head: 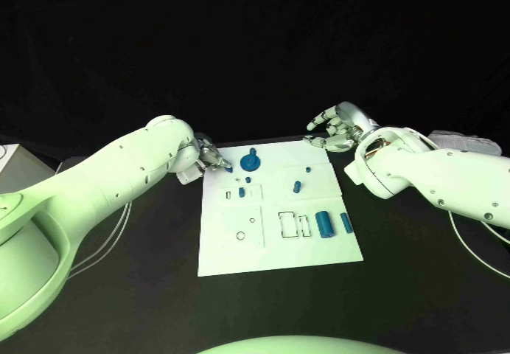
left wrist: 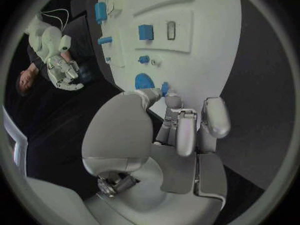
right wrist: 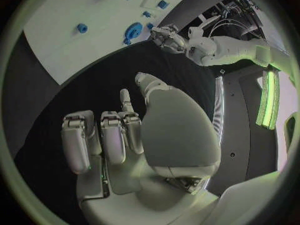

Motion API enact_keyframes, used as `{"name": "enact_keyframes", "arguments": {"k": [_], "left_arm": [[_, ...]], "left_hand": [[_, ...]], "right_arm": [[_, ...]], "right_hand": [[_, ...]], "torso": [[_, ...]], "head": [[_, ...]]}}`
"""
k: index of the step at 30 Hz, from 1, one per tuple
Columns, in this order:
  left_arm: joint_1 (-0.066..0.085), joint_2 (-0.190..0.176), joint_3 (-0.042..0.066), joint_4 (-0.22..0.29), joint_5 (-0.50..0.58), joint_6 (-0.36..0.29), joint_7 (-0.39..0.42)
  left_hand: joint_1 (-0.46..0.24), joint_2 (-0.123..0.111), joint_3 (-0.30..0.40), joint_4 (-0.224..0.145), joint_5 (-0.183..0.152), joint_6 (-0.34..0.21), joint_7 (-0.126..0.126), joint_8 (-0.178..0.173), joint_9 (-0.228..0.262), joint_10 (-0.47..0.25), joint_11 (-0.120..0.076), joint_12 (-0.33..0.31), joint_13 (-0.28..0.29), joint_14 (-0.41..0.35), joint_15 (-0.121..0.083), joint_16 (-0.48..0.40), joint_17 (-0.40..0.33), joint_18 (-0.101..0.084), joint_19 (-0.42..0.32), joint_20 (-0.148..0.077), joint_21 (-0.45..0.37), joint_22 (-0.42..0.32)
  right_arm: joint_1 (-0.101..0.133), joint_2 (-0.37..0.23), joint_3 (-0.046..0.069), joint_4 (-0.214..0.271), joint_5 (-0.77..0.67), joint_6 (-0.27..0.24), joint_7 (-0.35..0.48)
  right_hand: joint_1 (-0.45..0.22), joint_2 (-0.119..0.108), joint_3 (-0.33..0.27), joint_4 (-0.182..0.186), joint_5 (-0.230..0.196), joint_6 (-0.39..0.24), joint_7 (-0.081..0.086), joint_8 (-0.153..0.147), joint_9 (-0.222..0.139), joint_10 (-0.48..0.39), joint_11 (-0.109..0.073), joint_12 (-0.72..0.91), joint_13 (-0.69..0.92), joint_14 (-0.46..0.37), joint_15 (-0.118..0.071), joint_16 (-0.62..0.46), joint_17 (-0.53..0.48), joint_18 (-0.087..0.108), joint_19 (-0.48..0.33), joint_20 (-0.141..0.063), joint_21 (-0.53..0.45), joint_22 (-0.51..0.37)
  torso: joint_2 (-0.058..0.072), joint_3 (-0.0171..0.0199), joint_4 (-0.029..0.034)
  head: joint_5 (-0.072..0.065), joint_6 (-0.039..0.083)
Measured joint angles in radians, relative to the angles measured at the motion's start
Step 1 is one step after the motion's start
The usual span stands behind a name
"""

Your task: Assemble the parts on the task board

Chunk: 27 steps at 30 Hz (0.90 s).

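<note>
The white task board (head: 278,243) lies in the middle of the black table. At its far end stands a round blue part (head: 252,160), with several small blue parts (head: 242,192) just in front of it. Two blue cylinders (head: 324,223) lie near the board's right edge, beside outlined slots (head: 289,224). My left hand (head: 205,158) is at the board's far left corner and pinches a small blue part (left wrist: 164,88) between thumb and a fingertip, close to the round part (left wrist: 145,80). My right hand (head: 338,127) hovers beyond the far right corner, fingers apart, holding nothing.
A white box (head: 11,158) stands at the table's left edge and a pale object (head: 468,140) lies behind my right arm. Thin cables (head: 112,228) trail under my left arm. Bare black table surrounds the board.
</note>
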Motion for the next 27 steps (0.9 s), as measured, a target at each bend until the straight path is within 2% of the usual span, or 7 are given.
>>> {"name": "enact_keyframes", "arguments": {"k": [4, 5, 7, 12, 13, 17, 27], "left_arm": [[0.0, -0.008, 0.0, 0.017, 0.012, -0.002, 0.001], [0.0, -0.012, 0.0, 0.023, 0.015, -0.003, 0.002], [0.0, -0.022, 0.0, 0.04, 0.024, -0.006, 0.002], [0.0, -0.059, 0.0, 0.099, 0.06, -0.023, 0.003], [0.0, -0.072, 0.0, 0.118, 0.071, -0.028, 0.003], [0.0, -0.122, 0.0, 0.192, 0.103, -0.049, 0.002], [-0.002, -0.234, 0.0, 0.387, 0.128, -0.11, 0.0]], "left_hand": [[-0.036, -0.013, 0.007, 0.007, 0.034, 0.002, -0.002, 0.012, 0.04, 0.023, -0.002, 0.0, 0.015, 0.0, 0.0, 0.0, 0.0, 0.0, 0.004, -0.004, 0.005, 0.007], [-0.048, -0.021, 0.033, -0.018, 0.045, 0.005, -0.004, 0.012, 0.042, 0.03, -0.002, 0.005, 0.021, -0.002, -0.002, 0.0, 0.0, 0.0, 0.006, -0.006, 0.005, 0.01], [-0.065, -0.028, 0.034, -0.018, 0.079, 0.012, -0.004, 0.018, 0.044, 0.042, -0.005, 0.011, 0.032, 0.0, -0.007, 0.0, 0.0, -0.016, 0.009, -0.009, 0.011, 0.016], [-0.131, -0.054, 0.03, -0.022, 0.265, 0.048, -0.018, 0.027, 0.057, 0.098, -0.019, 0.044, 0.089, 0.002, -0.02, 0.006, 0.0, -0.016, 0.03, -0.023, 0.024, 0.038], [-0.136, -0.055, 0.027, -0.026, 0.282, 0.049, -0.018, 0.028, 0.057, 0.102, -0.024, 0.046, 0.095, -0.001, -0.023, 0.006, 0.0, -0.016, 0.03, -0.023, 0.028, 0.042], [-0.146, -0.056, 0.02, -0.032, 0.314, 0.062, -0.025, 0.028, 0.057, 0.118, -0.029, 0.053, 0.114, -0.002, -0.024, 0.006, 0.0, -0.016, 0.04, -0.025, 0.031, 0.055], [-0.15, -0.06, 0.018, -0.035, 0.324, 0.071, -0.027, 0.028, 0.057, 0.127, -0.031, 0.058, 0.125, 0.002, -0.027, 0.006, 0.0, -0.016, 0.05, -0.028, 0.038, 0.066]], "right_arm": [[0.0, -0.001, 0.0, 0.0, 0.0, 0.0, 0.0], [0.0, -0.001, 0.0, 0.0, 0.0, 0.0, 0.0], [0.0, -0.002, 0.0, 0.0, 0.0, 0.0, 0.0], [0.0, -0.007, 0.0, -0.001, 0.0, 0.0, 0.0], [0.0, -0.009, 0.0, -0.001, 0.0, 0.0, -0.001], [0.0, -0.014, 0.0, -0.001, 0.0, 0.0, -0.001], [0.0, -0.024, 0.0, 0.001, 0.0, 0.0, -0.002]], "right_hand": [[0.0, 0.0, 0.0, 0.0, 0.0, 0.0, 0.0, 0.0, 0.0, 0.0, 0.0, 0.0, 0.0, 0.0, 0.0, 0.0, 0.0, 0.0, 0.0, 0.0, 0.0, 0.0], [0.0, 0.0, 0.0, 0.0, 0.0, 0.0, 0.0, 0.0, 0.0, 0.0, 0.0, 0.0, 0.0, 0.0, 0.0, 0.0, 0.0, 0.0, 0.0, 0.0, 0.0, 0.0], [0.0, 0.0, 0.0, 0.0, 0.0, 0.0, 0.0, 0.0, 0.0, 0.0, 0.0, 0.0, 0.0, 0.0, 0.0, 0.0, 0.0, 0.0, 0.0, 0.0, 0.0, 0.0], [0.0, 0.0, 0.0, 0.0, 0.0, 0.0, 0.0, 0.0, 0.0, 0.0, 0.0, 0.0, 0.0, 0.0, 0.0, 0.0, 0.0, 0.0, 0.0, 0.0, 0.0, 0.0], [0.0, 0.0, 0.0, 0.0, 0.0, 0.0, 0.0, 0.0, 0.0, 0.0, 0.0, 0.0, 0.0, 0.0, 0.0, 0.0, 0.0, 0.0, 0.0, 0.0, 0.0, 0.0], [0.0, 0.0, 0.0, 0.0, 0.0, 0.0, 0.0, 0.0, 0.0, 0.0, 0.0, 0.0, 0.0, 0.0, 0.0, 0.0, 0.0, 0.0, 0.0, 0.0, 0.0, 0.0], [0.0, 0.0, 0.0, 0.0, 0.0, 0.0, 0.0, 0.004, 0.0, 0.0, 0.0, 0.0, 0.0, 0.0, 0.0, 0.0, 0.0, 0.0, 0.0, 0.0, 0.0, 0.001]], "torso": [[0.0, -0.0005, 0.0005], [-0.001, -0.0004, 0.0005], [-0.002, -0.0005, 0.0011], [-0.005, -0.0012, 0.0033], [-0.006, -0.0011, 0.0044], [-0.012, -0.0018, 0.0081], [-0.025, -0.0046, 0.0182]], "head": [[0.0, 0.0], [0.001, 0.0], [0.002, 0.0], [0.003, 0.0], [0.003, -0.001], [0.003, -0.005], [0.004, -0.011]]}}
